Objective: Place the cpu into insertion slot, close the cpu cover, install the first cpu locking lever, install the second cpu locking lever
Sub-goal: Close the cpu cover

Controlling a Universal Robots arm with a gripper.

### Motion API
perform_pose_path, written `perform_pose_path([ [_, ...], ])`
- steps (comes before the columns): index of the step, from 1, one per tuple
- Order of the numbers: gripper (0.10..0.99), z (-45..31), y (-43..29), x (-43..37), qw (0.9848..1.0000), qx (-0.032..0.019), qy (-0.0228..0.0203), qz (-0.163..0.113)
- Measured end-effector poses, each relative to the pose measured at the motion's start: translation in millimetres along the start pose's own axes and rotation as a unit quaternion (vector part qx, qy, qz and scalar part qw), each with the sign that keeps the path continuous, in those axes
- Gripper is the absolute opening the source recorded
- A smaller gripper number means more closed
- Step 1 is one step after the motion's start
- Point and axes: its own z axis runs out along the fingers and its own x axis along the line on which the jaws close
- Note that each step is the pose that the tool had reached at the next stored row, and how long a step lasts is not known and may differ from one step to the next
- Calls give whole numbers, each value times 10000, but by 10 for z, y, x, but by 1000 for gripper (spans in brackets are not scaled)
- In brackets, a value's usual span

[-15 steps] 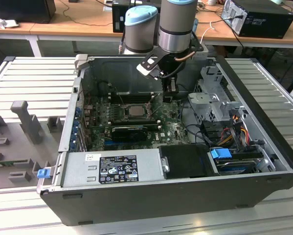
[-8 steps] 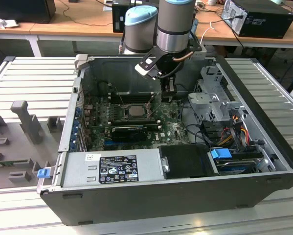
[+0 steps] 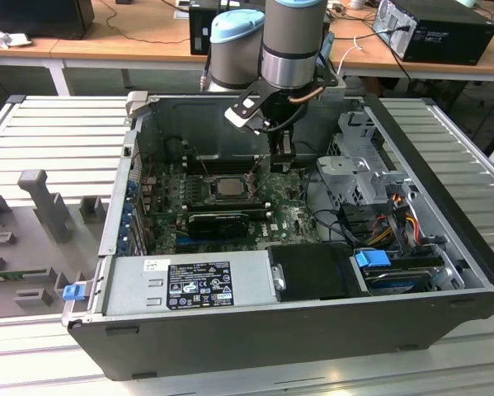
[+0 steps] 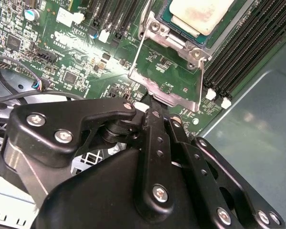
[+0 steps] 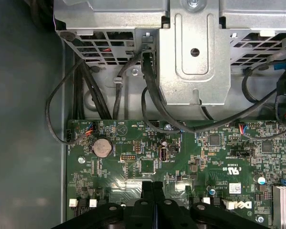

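We find the small, flat, pale silver-grey square cpu [image 4: 200,12] seated in the square black-framed insertion slot [image 3: 251,188]. The thin dark-silver metal cpu cover [image 4: 200,78] lies swung open beside it. The black gripper [image 5: 153,183] has its fingers pressed together at the cover's free edge, which we judge makes a blunt tip for nudging it.

cpu [image 4: 200,12] in insertion slot [image 4: 154,28], cpu cover [image 4: 145,81] beside it
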Motion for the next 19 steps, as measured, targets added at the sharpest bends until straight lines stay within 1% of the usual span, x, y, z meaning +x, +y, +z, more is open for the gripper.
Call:
perform_pose_path([
  [4, 106, -1, -35, 0, 10000, 0, 0, 0],
  [6, 106, -3, -69, -1, 10000, 0, 0, 0],
  [9, 106, -5, -103, -1, 10000, 0, 0, 0],
  [19, 106, -9, -200, -2, 10000, 0, 0, 0],
])
